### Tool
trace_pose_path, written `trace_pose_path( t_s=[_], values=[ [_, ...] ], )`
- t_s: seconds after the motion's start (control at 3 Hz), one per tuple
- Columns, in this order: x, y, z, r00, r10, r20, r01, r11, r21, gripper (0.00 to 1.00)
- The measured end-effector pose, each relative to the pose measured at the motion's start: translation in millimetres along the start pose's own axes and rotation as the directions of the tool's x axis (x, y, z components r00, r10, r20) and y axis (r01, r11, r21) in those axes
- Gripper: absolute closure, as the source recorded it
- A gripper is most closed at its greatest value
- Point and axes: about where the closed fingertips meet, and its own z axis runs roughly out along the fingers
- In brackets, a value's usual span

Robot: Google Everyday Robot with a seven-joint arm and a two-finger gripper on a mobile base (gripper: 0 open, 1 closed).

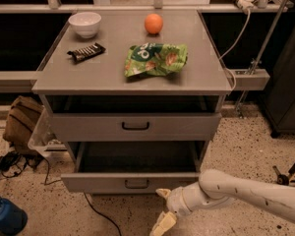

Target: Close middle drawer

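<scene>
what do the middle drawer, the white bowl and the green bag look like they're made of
The middle drawer: likely painted metal or laminate, flat matte grey front. The bowl: probably ceramic or plastic, smooth white. The bag: thin plastic film, crinkled and shiny. The gripper hangs below the drawer front, jaws spread.

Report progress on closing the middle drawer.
Done: the drawer is pushed partway in. The middle drawer still stands partly out, its dark inside showing. In hand: the gripper sits low, just under the right part of the drawer's front, fingers open; whether it touches the front cannot be told. Left: press on the front and push the drawer fully in.
</scene>
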Motion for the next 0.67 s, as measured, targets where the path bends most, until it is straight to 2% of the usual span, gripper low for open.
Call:
trace_pose_path(
  t_s=[0.33,0.67],
  values=[
    [0,0,0,1.000,0.000,0.000,0.000,1.0000,0.000,0.00],
    [-7,-26,-12,1.000,0.011,0.006,-0.012,0.9994,0.033,0.00]
  ],
)
